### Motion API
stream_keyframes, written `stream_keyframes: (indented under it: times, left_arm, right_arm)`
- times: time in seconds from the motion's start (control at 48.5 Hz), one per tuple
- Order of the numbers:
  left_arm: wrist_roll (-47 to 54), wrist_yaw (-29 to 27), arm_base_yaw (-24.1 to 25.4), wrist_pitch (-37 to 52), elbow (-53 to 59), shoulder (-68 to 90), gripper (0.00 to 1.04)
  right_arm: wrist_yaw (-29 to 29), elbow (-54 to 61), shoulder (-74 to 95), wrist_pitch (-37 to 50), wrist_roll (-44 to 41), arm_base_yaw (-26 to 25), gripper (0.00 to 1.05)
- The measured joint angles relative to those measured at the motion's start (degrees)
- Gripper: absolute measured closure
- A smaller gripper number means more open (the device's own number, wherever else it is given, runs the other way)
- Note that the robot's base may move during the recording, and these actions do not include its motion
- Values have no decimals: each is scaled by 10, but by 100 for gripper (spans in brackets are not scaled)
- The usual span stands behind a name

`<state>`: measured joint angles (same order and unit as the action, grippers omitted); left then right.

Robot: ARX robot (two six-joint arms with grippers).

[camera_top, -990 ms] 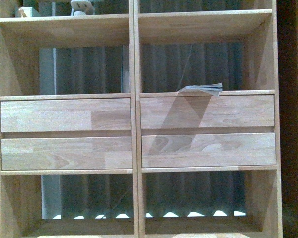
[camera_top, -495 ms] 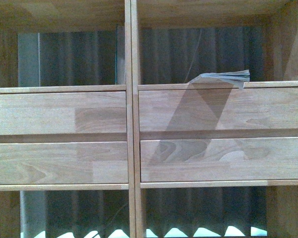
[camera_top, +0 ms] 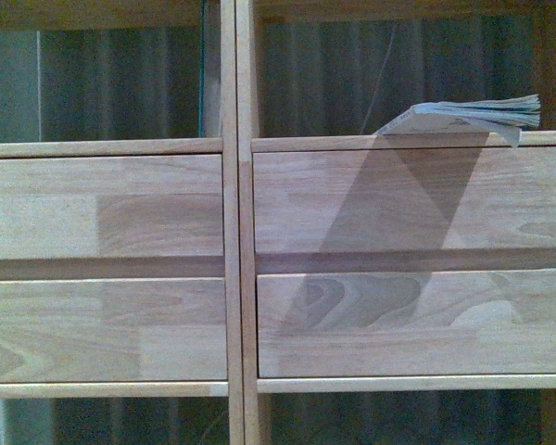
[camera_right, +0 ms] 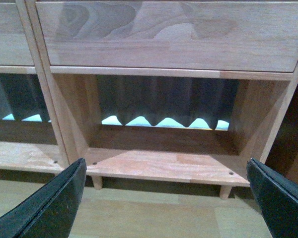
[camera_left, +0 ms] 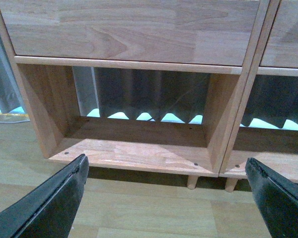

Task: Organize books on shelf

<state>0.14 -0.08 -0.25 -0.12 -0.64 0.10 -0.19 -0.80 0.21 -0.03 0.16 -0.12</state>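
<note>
— On the ledge above the upper right drawer front (camera_top: pixel 380 199), a thin pale book (camera_top: pixel 473 113) lies flat in the right-hand compartment of the shelf (camera_top: pixel 230 278), one corner drooping over the front edge. Where are the arms?

— Low, by the wrist views: the left pincer (camera_left: pixel 166 161) and the right pincer (camera_right: pixel 166 162) both hang with fingers spread wide, holding nothing, facing the bottom compartments (camera_right: pixel 198 166) just above the floor (camera_left: pixel 139 208).

— So which step is this?

— Approach, by the look of it: no book is in hand. The next move likely calls for raising an arm to the book's level and closing on its overhanging edge, since a flat, thin book offers little else to grip.

— And the second book?

— A thin teal edge (camera_top: pixel 203 83) stands against the divider (camera_top: pixel 228 74) in the left compartment; whether that is it cannot be told.
</note>
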Motion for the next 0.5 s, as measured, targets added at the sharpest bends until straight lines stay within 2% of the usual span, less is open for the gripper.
stream_keyframes:
  times: [0.495]
  left_arm:
    - [0, 1, 0, 0, 0, 0, 7]
  right_arm:
    - [2, 0, 0, 0, 0, 0, 7]
